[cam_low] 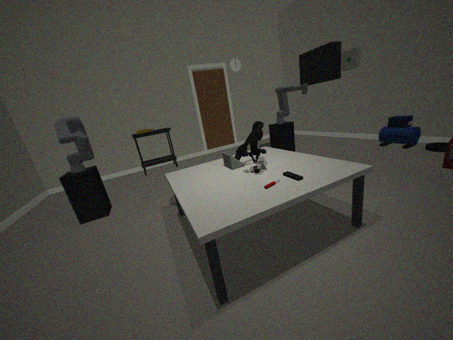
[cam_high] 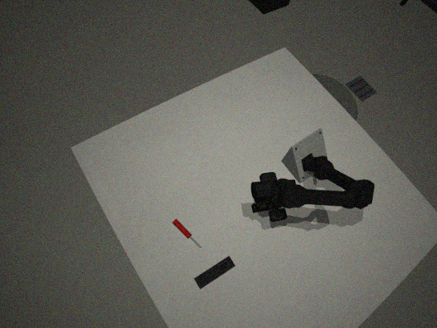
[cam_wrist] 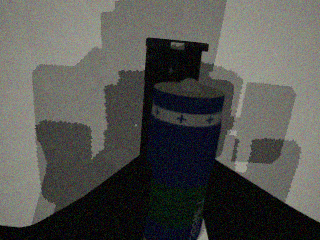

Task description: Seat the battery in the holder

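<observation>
Keeping the blue-and-green battery (cam_wrist: 182, 145) pinched in our claw (cam_wrist: 176, 166), terminal end foremost, presumably leaves that end free to slip under the lip first. It looks poised above the black battery holder (cam_wrist: 172, 62) (cam_low: 256, 169), whose visible end seems unfilled (the battery hides the rest, so we can't vouch for it).

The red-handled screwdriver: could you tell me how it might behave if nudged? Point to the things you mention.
The red handle (cam_high: 181, 228) (cam_low: 270, 185) looks rounded, so it may roll. The thin shaft (cam_high: 195, 242) looks like metal, so it is probably stiff, perhaps lighter than the handle end.
</observation>
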### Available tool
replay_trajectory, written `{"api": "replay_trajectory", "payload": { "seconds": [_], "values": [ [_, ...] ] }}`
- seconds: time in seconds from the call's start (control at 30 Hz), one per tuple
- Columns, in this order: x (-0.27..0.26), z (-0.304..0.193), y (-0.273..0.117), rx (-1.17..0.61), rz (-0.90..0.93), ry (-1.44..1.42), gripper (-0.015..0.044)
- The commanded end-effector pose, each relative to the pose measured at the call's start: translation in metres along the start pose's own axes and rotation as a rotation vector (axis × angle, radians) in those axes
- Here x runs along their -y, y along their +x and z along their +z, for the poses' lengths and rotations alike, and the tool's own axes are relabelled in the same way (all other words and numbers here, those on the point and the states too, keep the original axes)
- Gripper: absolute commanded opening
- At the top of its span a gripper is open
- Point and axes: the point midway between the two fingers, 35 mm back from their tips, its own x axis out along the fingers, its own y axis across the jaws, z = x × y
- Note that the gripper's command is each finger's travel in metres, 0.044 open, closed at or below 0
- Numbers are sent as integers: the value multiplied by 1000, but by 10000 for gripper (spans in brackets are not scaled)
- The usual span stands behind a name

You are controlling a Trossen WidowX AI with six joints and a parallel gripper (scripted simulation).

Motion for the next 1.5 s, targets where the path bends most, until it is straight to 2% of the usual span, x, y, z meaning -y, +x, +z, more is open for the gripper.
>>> {"api": "replay_trajectory", "payload": {
  "seconds": [0.0,0.7,1.47],
  "values": [
    [0,0,3,15,-3,9,76],
    [-2,6,39,252,-15,7,76],
    [-1,2,50,381,-36,10,76]
  ]
}}
